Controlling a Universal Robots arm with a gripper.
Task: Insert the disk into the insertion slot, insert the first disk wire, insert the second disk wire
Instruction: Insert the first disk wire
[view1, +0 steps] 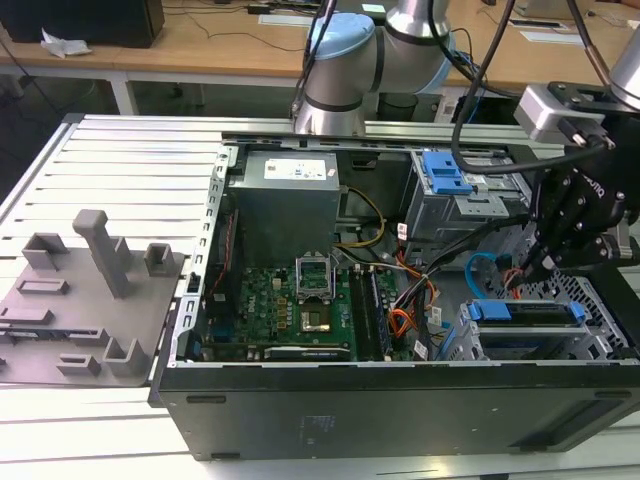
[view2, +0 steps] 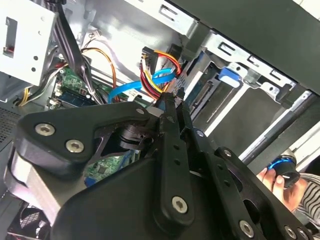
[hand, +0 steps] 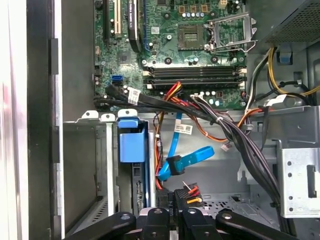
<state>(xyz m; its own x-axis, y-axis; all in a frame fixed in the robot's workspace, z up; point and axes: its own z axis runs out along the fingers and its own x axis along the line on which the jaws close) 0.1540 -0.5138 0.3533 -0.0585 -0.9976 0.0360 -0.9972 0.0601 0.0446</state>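
The black gripper (hand: 175, 214) is clamping the red-and-orange-wired black plug (hand: 186, 192), hovering just beside the blue-framed silver disk (hand: 134, 150), already slotted.

Slatted alu table (view1: 120, 170) w/ PC case (view1: 400, 410) & grey fixture plate (view1: 90, 335).
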